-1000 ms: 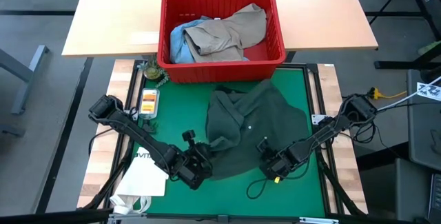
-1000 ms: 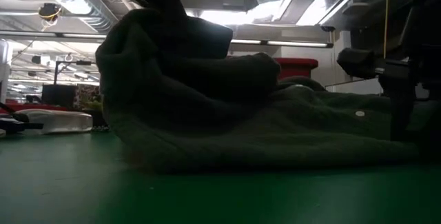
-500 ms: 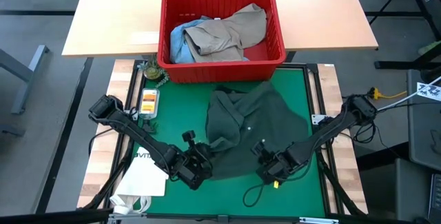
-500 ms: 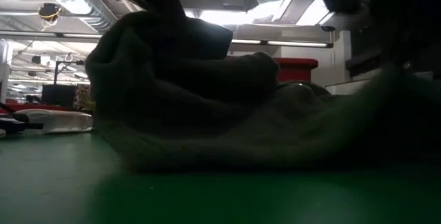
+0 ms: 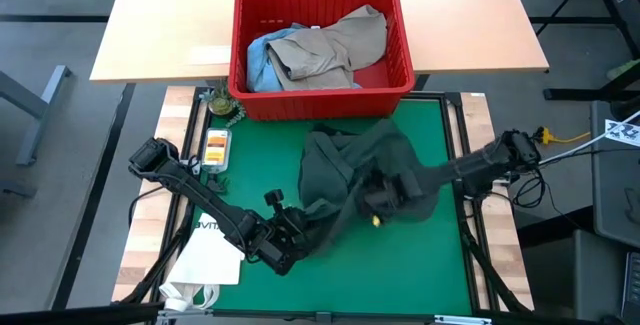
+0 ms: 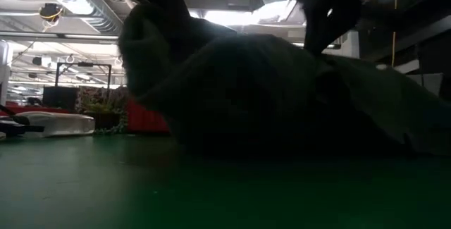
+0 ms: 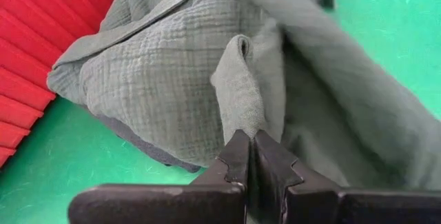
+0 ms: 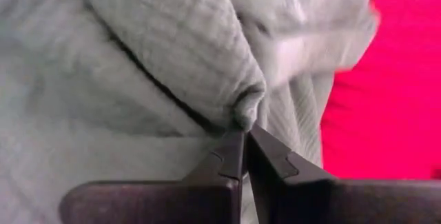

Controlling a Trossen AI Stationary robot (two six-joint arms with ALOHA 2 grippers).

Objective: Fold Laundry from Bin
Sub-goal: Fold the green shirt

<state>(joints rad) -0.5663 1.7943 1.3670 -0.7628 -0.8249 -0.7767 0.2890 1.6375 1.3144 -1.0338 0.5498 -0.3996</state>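
The dark green shirt (image 5: 345, 170) lies crumpled on the green mat (image 5: 440, 265), just in front of the red bin (image 5: 320, 95). The bin holds a khaki garment (image 5: 335, 50) and a light blue one (image 5: 258, 60). My left gripper (image 5: 292, 243) is low at the shirt's near left part and shut on it. My right gripper (image 5: 383, 195) hovers over the shirt's right half, shut on the cloth. In the low view the shirt (image 6: 268, 95) rises as a dark heap. My left gripper pinches a narrow upright fold of the shirt's cloth (image 7: 240, 110) between its two fingertips, coming slanting down from the near left. The cloth beyond the fold rests on the mat. My right gripper pinches a small bunched fold of the shirt (image 8: 247, 108) between its fingertips, pointing steeply down. That part is lifted off the mat and the cloth hangs away from it.
A white paper bag (image 5: 205, 260) lies on the mat's near left corner beside my left arm. An orange-labelled packet (image 5: 215, 148) and a small plant-like object (image 5: 222, 105) lie along the left border. The wooden table (image 5: 160, 25) lies behind the bin.
My right gripper has risen from the mat's near right and swung toward the far edge and the left, tipping more steeply down. The shirt's near right part has come up off the mat with it and now bunches over the middle. The left-held part has stayed put.
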